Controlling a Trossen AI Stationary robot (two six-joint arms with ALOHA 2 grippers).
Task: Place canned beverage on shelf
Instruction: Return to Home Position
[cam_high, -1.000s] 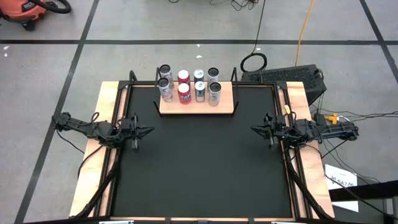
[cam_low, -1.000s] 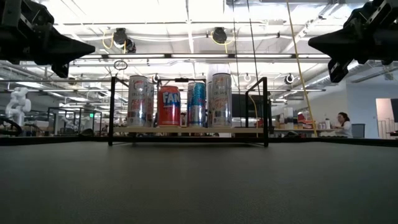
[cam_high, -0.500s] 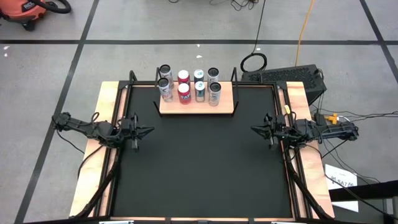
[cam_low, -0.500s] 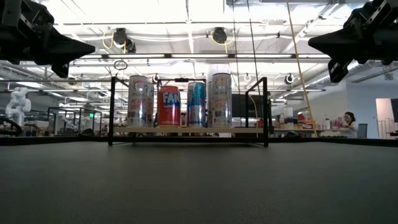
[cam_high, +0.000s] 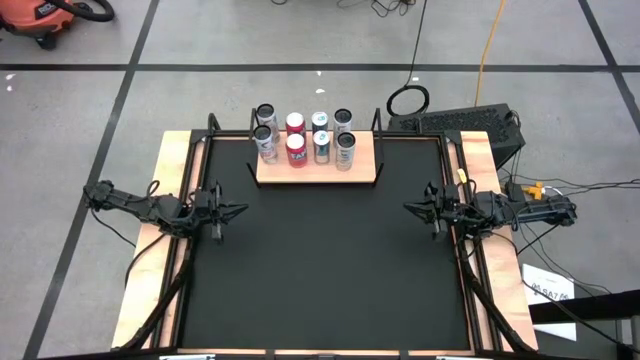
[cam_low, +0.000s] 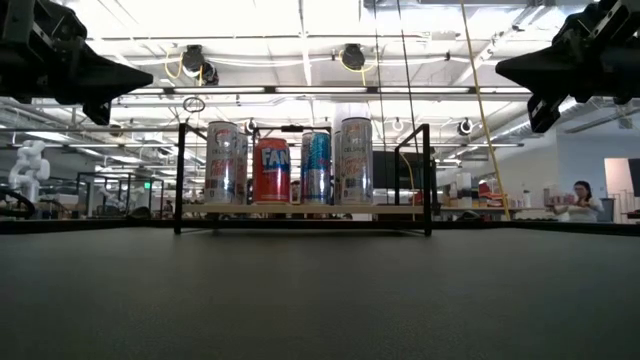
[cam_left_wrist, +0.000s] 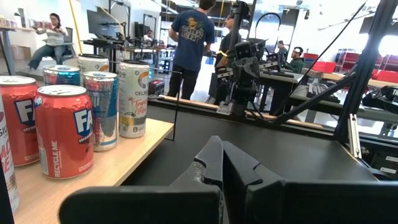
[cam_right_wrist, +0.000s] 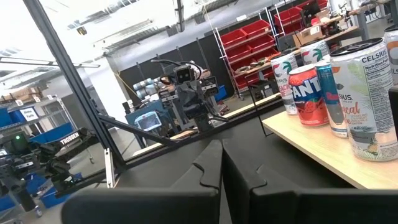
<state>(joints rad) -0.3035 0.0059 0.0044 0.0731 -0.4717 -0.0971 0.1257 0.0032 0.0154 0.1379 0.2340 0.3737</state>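
A large black matte mat (cam_high: 320, 260) covers the table. At its far edge stands the light wooden shelf board with thin black metal end posts (cam_high: 316, 176). From above, eight cylindrical metal drink cans (cam_high: 297, 150) stand on it in two rows of four. The low view shows only four fully. The left gripper (cam_high: 240, 210) and right gripper (cam_high: 410, 208) hover at opposite mat edges. The wrist views show each one's dark jaws pressed together, holding nothing.
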